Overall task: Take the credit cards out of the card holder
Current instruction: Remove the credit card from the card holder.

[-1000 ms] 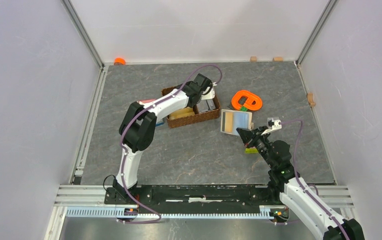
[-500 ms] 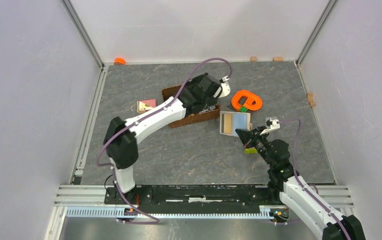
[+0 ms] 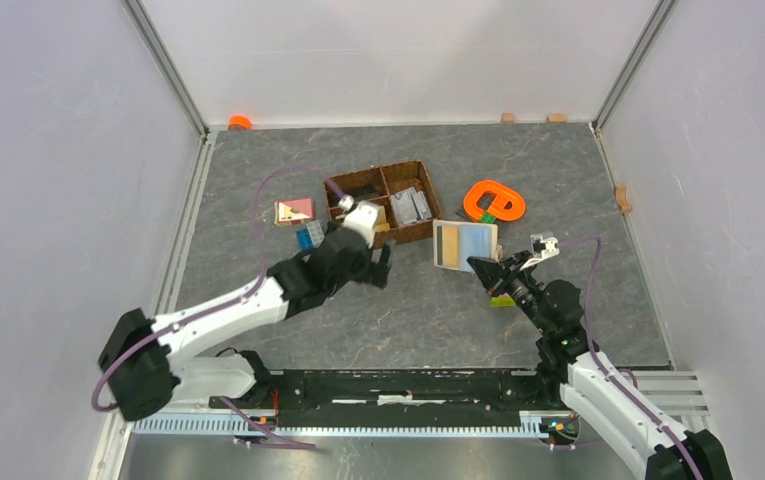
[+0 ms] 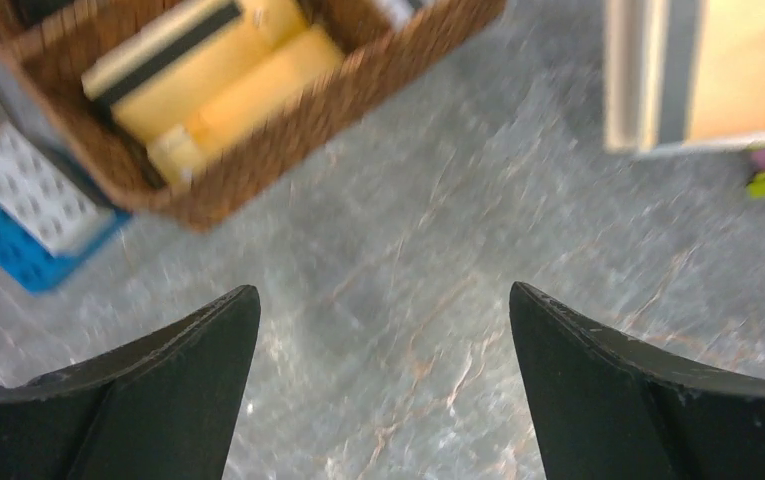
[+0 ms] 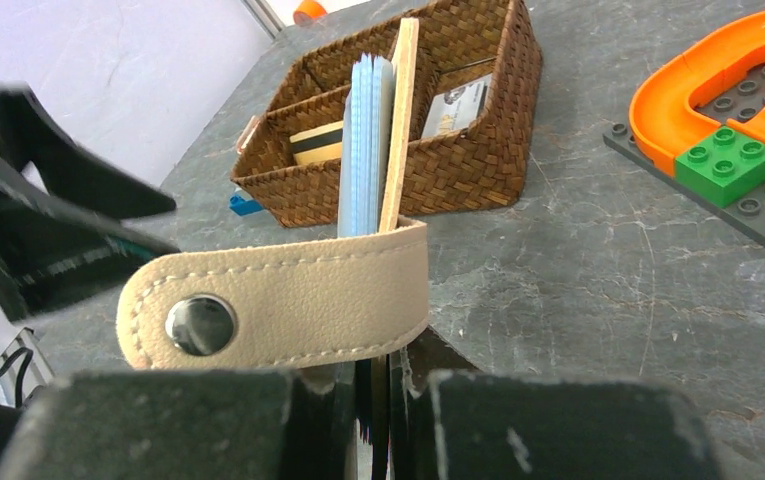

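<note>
**Beside the basket: holder clamped, left jaws standing empty**

Just off the right end of the brown woven basket [image 3: 436,208], my right gripper [image 3: 480,265] is pinching the card holder [image 3: 465,245] by its near edge. The jaws are standing nearly together, with only the holder's thickness between them. Its snap tab [image 5: 278,300] is hanging loose across my fingers. I am judging this grip to be an anchor, so that the holder does not slide when a card is drawn from it. From the wrist view the holder is presenting edge-on towards the basket. I cannot tell whether its far edge is resting on the table.

At the basket's near side, my left gripper [image 4: 383,310] is moving quickly over bare table. Its jaws are spread wide and carrying nothing. It is in front of the basket, left of the holder, which suits a pass between the two.

Inside the basket, yellow cards [image 4: 228,80] are lying in the near compartment and grey ones [image 3: 410,205] in the right-hand compartment. This is suggesting the basket is serving as the drop point. I am unable to confirm whether any card is remaining in the holder's pale blue pockets [image 5: 363,140]. The edge-on view is showing layers only.
</note>
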`<action>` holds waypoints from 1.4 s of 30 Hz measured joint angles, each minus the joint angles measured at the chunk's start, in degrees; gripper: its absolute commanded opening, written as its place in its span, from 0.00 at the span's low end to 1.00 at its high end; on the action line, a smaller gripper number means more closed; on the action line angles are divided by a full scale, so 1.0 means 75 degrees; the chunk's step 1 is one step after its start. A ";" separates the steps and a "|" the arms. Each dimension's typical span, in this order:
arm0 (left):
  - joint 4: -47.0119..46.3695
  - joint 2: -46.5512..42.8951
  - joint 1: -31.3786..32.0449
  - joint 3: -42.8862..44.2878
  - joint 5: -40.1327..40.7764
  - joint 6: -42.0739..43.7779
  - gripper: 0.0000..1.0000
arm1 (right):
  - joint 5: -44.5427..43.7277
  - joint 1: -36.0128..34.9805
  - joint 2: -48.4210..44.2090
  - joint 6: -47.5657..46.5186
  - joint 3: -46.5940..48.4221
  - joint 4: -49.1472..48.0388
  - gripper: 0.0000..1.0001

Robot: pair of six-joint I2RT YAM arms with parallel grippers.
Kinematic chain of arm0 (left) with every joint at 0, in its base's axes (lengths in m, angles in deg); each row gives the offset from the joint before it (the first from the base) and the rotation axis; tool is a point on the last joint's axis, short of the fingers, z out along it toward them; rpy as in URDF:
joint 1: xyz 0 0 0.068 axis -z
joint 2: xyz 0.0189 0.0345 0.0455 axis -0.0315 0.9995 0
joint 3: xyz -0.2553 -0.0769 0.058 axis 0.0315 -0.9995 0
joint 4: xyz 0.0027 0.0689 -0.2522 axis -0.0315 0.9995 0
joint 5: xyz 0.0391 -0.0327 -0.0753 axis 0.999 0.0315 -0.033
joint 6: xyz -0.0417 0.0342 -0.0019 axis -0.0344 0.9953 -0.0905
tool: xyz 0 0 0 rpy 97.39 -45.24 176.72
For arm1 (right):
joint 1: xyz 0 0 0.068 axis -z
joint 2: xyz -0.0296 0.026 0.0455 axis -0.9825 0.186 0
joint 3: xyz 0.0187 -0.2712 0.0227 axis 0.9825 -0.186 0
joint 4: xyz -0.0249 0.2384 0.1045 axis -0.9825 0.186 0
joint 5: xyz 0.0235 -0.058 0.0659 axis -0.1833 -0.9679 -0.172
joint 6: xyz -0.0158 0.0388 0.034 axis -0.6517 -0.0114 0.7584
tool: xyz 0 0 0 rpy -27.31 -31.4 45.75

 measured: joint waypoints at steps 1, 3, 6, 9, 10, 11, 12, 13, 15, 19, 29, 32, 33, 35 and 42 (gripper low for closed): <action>-0.0204 -0.0358 -0.0003 -0.0644 0.0000 -0.0239 1.00 | 0.0058 0.0000 0.0012 0.0009 -0.0003 -0.0035 0.02; -0.0595 -0.0918 -0.0015 -0.1588 -0.0009 -0.0551 1.00 | 0.0137 0.0000 0.0090 0.0073 -0.0038 -0.0242 0.02; -0.1276 -0.1480 -0.0050 -0.2378 -0.0099 -0.0935 1.00 | 0.0280 0.0000 0.0356 0.0321 -0.0187 -0.0761 0.01; -0.2247 -0.1550 -0.0122 -0.2591 -0.0428 -0.1209 1.00 | 0.0283 0.0000 0.0796 0.0740 -0.0251 -0.1137 0.00; -0.2553 -0.1542 -0.0184 -0.2661 -0.0542 -0.1300 1.00 | 0.0289 0.0000 0.0985 0.0863 -0.0233 -0.1212 0.00; -0.2911 -0.1524 -0.0262 -0.2774 -0.0740 -0.1445 1.00 | 0.0312 0.0000 0.1195 0.0962 -0.0175 -0.1230 0.00; -0.3258 -0.1492 -0.0370 -0.2911 -0.0938 -0.1594 1.00 | 0.0338 0.0000 0.1411 0.1040 -0.0087 -0.1224 0.00; -0.3529 -0.1454 -0.0490 -0.3048 -0.1125 -0.1740 1.00 | 0.0379 0.0000 0.1594 0.1090 0.0012 -0.1224 0.00; -0.3975 -0.1405 -0.0679 -0.3340 -0.1451 -0.1973 1.00 | 0.0434 0.0000 0.1722 0.1172 0.0102 -0.1291 0.00; -0.4800 -0.1445 -0.0822 -0.3969 -0.1856 -0.2355 1.00 | 0.0449 0.0000 0.1495 0.1387 -0.0178 -0.1932 0.00; -0.6035 -0.2049 -0.0819 -0.4517 -0.2244 -0.2658 1.00 | 0.0685 0.0000 0.1320 0.1378 -0.0286 -0.2020 0.00; -0.6426 -0.2055 -0.0819 -0.4622 -0.2378 -0.2719 1.00 | 0.0857 0.0000 0.1314 0.1381 -0.0286 -0.2113 0.00; -0.6557 -0.2028 -0.0822 -0.4657 -0.2460 -0.2760 1.00 | 0.0935 0.0000 0.1314 0.1384 -0.0286 -0.2159 0.00; -0.6773 -0.1912 -0.0822 -0.4672 -0.2646 -0.2786 1.00 | 0.1102 0.0000 0.1311 0.1387 -0.0286 -0.2264 0.00; -0.7682 -0.1303 -0.0822 -0.4672 -0.3526 -0.2821 1.00 | 0.1667 0.0000 0.1338 0.1562 -0.0286 -0.2760 0.00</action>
